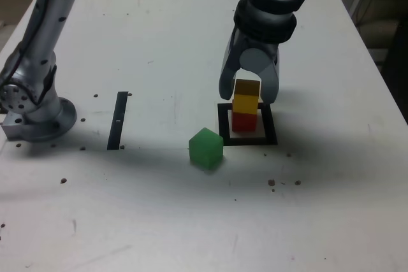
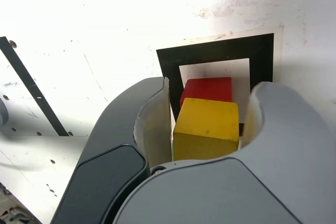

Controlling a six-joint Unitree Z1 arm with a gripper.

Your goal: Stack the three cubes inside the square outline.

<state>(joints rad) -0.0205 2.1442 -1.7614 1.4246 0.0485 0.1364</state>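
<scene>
Gripper [image 1: 248, 91] jaws spread around yellow cube [image 1: 246, 101], stacked on red cube [image 1: 243, 121] inside square outline [image 1: 223, 125]; green cube [image 1: 206, 148] just outside the outline.

I see a white table [image 1: 159, 221] filling nearly all of my exterior view, its top scuffed and dotted with small dark specks. Past its far right corner sits dim clutter [image 1: 376, 4] I can't identify; light falls brightest on the far side.
</scene>
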